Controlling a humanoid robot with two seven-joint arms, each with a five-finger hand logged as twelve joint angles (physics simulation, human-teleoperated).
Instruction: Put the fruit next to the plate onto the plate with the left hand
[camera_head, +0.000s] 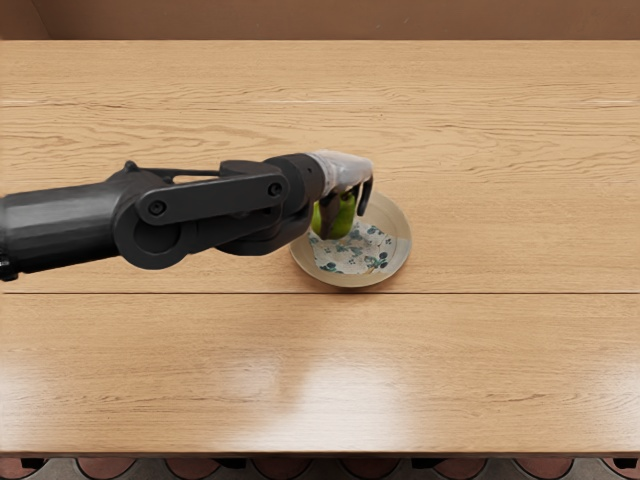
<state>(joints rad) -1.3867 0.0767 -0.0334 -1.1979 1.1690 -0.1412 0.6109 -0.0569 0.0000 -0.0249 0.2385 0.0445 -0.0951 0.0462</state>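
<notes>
Fingers of the left hand grip the green fruit over the plate at its far-left rim, near the middle of the table, so apparently only lowering and release remain.

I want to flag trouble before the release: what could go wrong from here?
1. The left hand holds the green fruit over the upper-left rim of the plate, not its middle; let go here, the fruit may roll off onto the table.
2. The fingers hang close to that rim; lowering could knock or tip the plate.
3. The hand hides much of the fruit, so whether it rests on the plate cannot be told.
</notes>
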